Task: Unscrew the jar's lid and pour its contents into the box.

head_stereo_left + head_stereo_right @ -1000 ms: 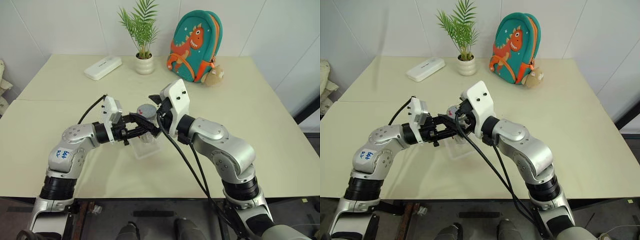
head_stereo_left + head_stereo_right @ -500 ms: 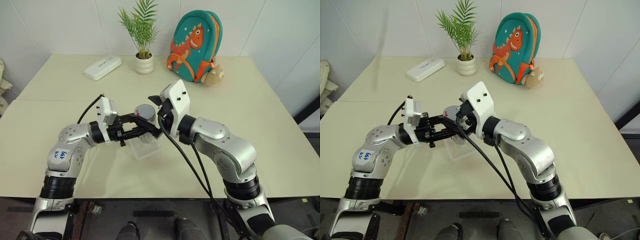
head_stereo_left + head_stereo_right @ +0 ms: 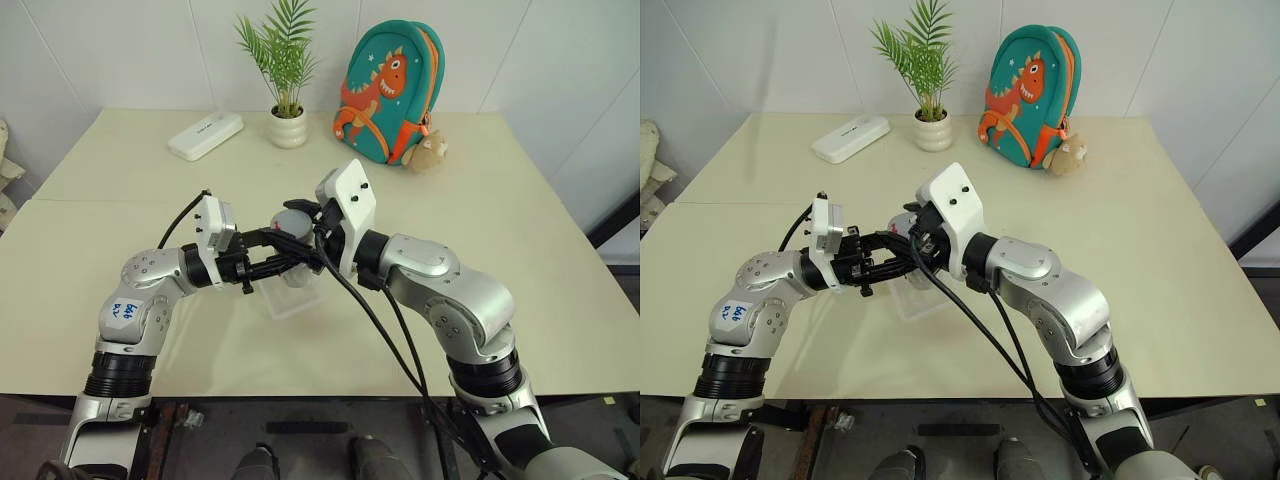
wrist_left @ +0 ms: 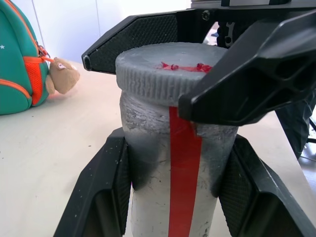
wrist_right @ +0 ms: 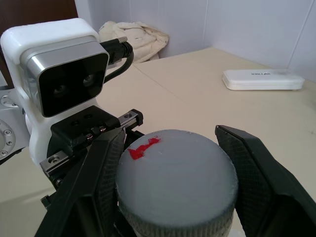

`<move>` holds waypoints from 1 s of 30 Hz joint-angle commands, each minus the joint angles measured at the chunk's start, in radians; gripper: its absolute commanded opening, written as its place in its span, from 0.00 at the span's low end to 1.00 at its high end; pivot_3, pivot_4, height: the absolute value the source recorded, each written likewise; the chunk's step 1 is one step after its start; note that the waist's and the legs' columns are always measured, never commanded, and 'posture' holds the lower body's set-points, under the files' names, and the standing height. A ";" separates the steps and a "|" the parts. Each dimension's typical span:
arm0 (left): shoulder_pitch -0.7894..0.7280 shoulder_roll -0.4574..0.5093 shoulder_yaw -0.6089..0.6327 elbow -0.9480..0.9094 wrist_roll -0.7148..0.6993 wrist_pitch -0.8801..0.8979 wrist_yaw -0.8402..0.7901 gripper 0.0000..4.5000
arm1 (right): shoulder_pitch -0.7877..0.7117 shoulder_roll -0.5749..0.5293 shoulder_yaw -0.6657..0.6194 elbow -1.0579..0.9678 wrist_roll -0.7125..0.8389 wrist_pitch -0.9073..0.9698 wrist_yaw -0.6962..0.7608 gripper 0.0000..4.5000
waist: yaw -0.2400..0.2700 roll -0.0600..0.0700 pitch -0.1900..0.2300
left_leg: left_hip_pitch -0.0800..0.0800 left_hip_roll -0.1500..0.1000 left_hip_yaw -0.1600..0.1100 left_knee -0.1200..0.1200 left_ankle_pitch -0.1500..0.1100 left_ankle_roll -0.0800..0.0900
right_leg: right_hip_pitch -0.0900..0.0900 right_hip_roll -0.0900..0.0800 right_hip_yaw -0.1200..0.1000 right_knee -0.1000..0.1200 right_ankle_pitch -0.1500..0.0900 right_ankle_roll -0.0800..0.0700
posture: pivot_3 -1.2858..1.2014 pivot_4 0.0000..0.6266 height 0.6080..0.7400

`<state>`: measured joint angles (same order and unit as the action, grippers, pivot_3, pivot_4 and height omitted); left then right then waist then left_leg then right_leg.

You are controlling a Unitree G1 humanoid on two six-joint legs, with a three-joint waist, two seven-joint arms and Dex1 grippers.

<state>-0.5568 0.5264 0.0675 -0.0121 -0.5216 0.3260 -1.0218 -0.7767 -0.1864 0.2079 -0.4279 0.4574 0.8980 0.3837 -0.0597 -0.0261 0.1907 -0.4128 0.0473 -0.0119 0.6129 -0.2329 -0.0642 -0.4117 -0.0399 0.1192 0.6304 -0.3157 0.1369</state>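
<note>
The jar [image 4: 173, 163] is held above the box [image 3: 292, 296] on the counter [image 3: 520, 230], its body clamped between the left gripper [image 3: 296, 262]'s fingers [image 4: 106, 197]. The grey lid [image 5: 175, 180], still on the jar, is pinched at its rim by the right gripper [image 5: 175, 168]'s fingers [image 5: 254, 173].
</note>
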 commanded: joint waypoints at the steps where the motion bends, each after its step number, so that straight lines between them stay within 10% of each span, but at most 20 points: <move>1: -0.015 0.004 0.036 -0.010 -0.024 -0.011 0.002 0.44 | -0.024 -0.013 -0.024 -0.023 0.013 -0.006 0.022 0.57 | 0.000 0.000 0.000 | 0.000 0.000 0.000 0.000 0.000 0.000 | 0.000 0.000 0.000 0.000 0.000 0.000 | 0.52 0.24 1.00; 30: -0.172 -0.007 -0.032 0.301 0.039 -0.143 -0.238 0.44 | -0.101 -0.055 -0.006 0.090 0.163 -0.135 0.574 0.57 | 0.002 0.000 0.000 | -0.001 0.000 -0.001 0.001 0.000 0.000 | 0.000 0.000 -0.002 0.000 0.000 0.000 | 0.52 0.24 1.00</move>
<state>-0.6972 0.5197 0.0193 0.2335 -0.5227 0.1986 -1.2996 -0.8535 -0.2742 0.1568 -0.2484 0.4973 0.7990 0.8272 -0.0581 -0.0261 0.1907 -0.4135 0.0473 -0.0129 0.6137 -0.2328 -0.0642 -0.4118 -0.0397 0.1174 0.6309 -0.3158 0.1369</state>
